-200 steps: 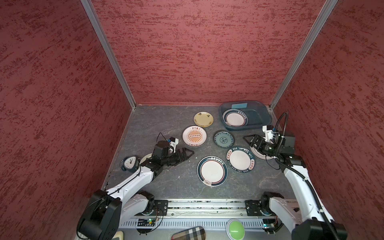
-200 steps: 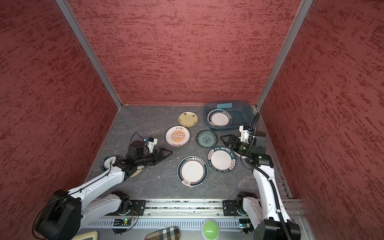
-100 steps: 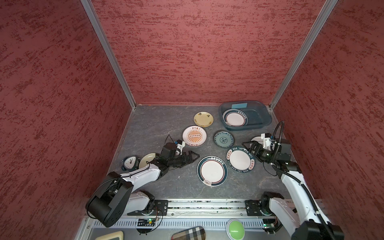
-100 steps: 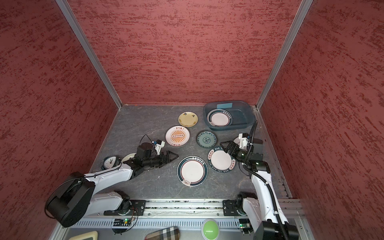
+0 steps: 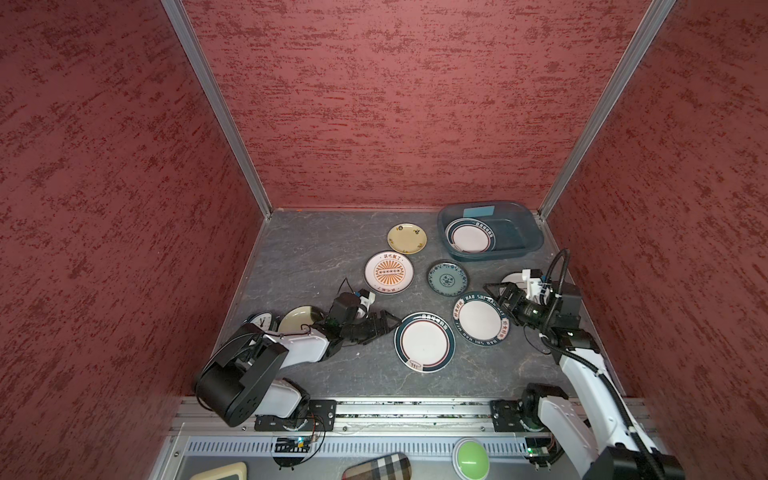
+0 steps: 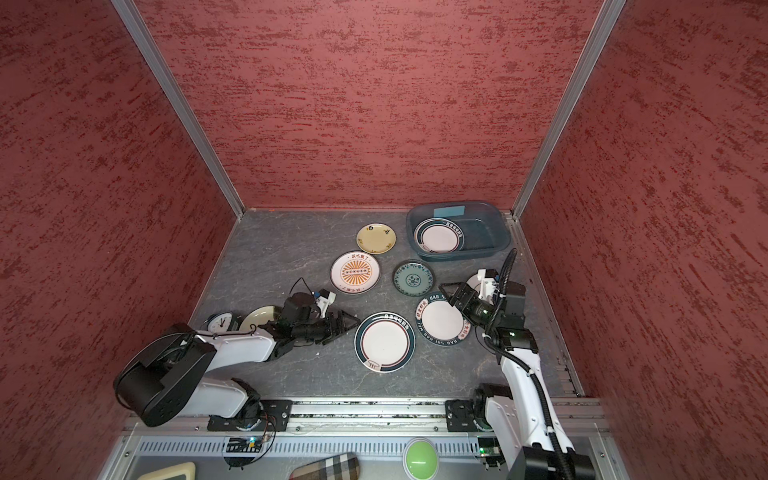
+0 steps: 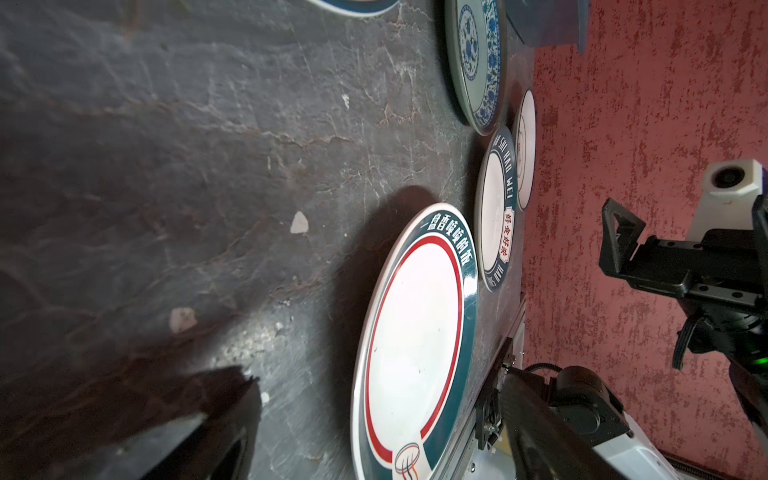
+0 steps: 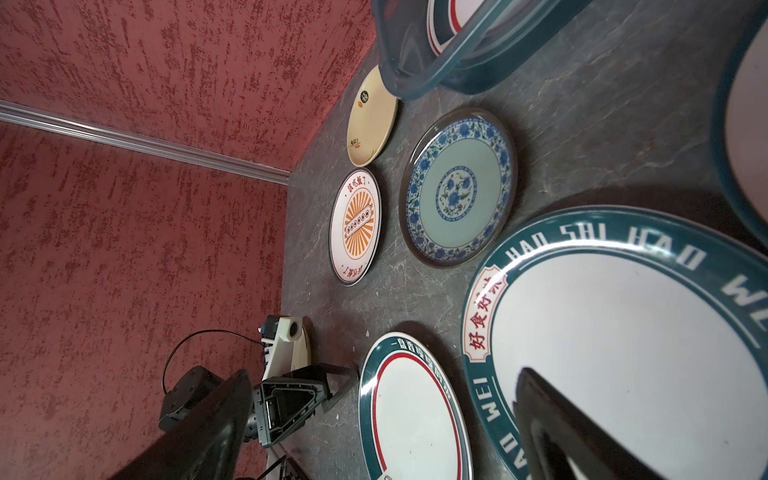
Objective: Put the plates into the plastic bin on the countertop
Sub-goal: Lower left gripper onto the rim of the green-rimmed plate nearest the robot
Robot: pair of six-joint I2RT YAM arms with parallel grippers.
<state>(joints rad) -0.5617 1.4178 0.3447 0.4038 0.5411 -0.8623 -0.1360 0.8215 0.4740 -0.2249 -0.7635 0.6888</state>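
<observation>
Looks like pickup, left claw [image 5: 392, 326] apart beside the ringed plate [image 5: 424, 341], right claw [image 5: 496, 295] apart over the lettered plate [image 5: 480, 318]; next needs rim grips, then carrying to the far-right bin [image 5: 498, 254].

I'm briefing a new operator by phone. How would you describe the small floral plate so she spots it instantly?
Find the plastic bin in the far right corner of the countertop. Just in front of its near left corner lies the floral plate. Most of its neighbours are white, like the sunburst plate; it alone is pale green with a blue flower border.
</observation>
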